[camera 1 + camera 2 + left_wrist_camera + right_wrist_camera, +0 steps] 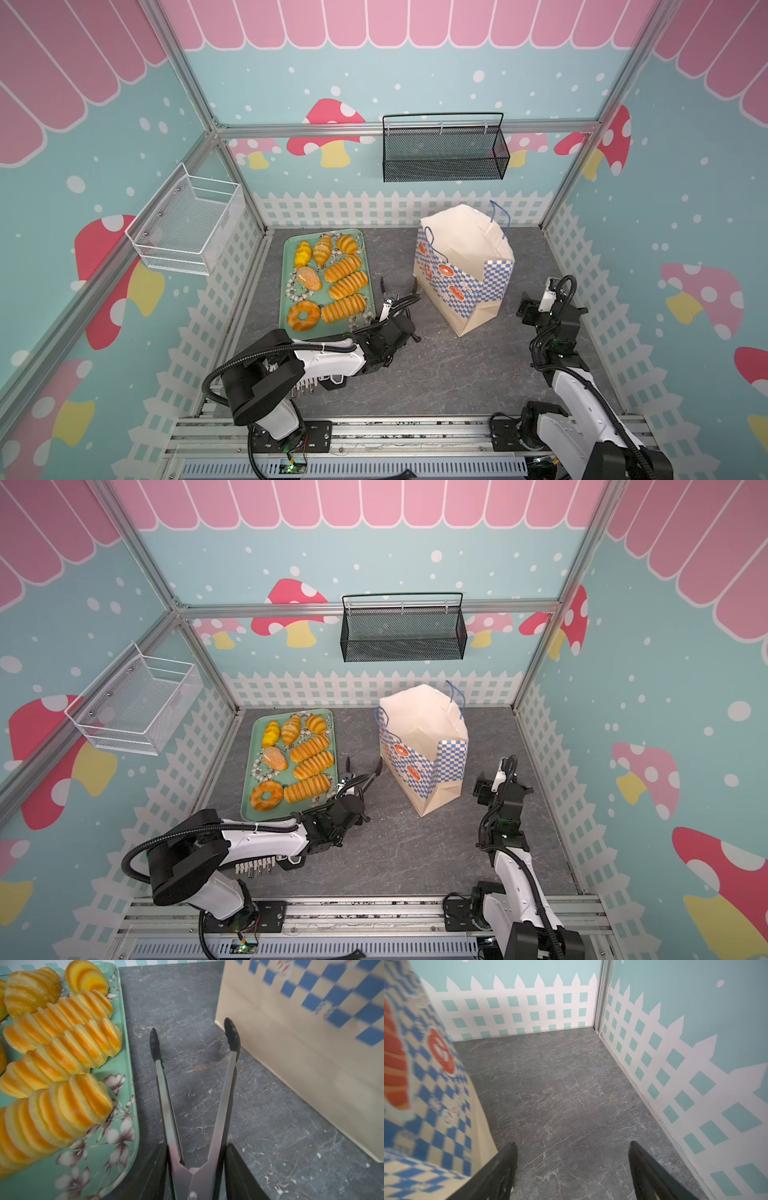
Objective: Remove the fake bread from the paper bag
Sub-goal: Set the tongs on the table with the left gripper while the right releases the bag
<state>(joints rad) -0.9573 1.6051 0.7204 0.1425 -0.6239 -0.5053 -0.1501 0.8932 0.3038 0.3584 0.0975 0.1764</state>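
The fake bread lies on a mint floral tray at the left: ribbed loaves, croissants, a ring doughnut and a seeded bun. In the left wrist view the loaves sit beside the tongs. The paper bag stands upright and open at the right of centre, and what shows of its inside is bare paper. My left gripper is between tray and bag, shut on metal tongs whose black tips are spread apart and hold nothing. My right gripper is open and empty, just right of the bag.
A black mesh basket hangs on the back wall and a white wire basket on the left wall. Fence-printed walls close in the grey floor. An aluminium rail with both arm bases runs along the front.
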